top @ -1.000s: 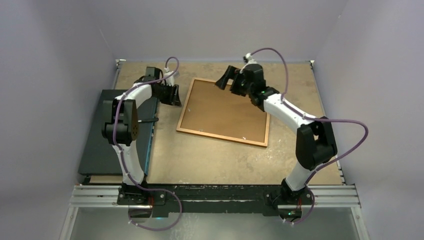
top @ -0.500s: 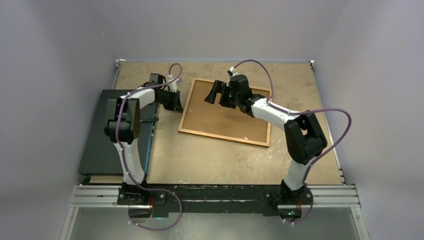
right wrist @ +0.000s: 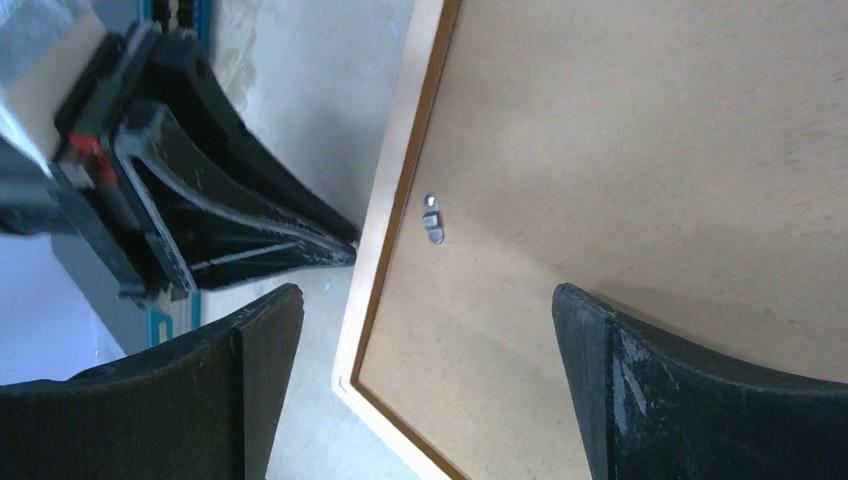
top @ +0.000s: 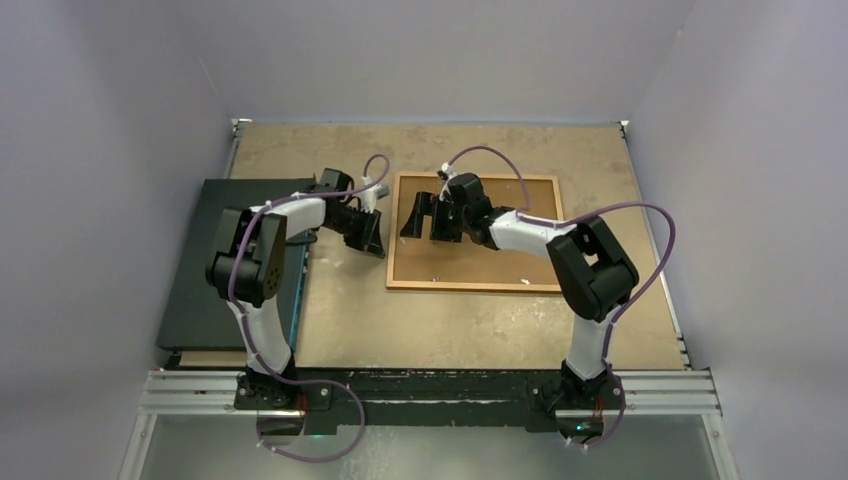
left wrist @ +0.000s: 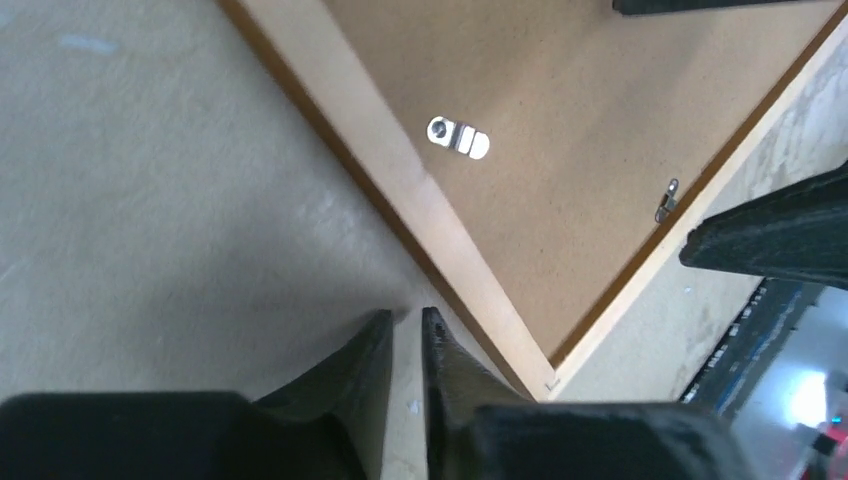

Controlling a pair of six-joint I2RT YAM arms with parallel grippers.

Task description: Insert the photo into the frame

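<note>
Frame (top: pixel 475 287) face-down: pale wood rim, brown backing (right wrist: pixel 650 150), silver turn clips (left wrist: pixel 458 137).
Corner just beside left gripper (left wrist: pixel 407 318), tips pinched together, empty; right gripper (right wrist: pixel 425 297) spread wide above.

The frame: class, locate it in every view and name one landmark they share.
Top external: the frame lies right of centre.
Left wrist: its rim runs diagonally from top left.
Right wrist: its rim runs down left of centre.
Landmark: left gripper beside that rim.
</note>
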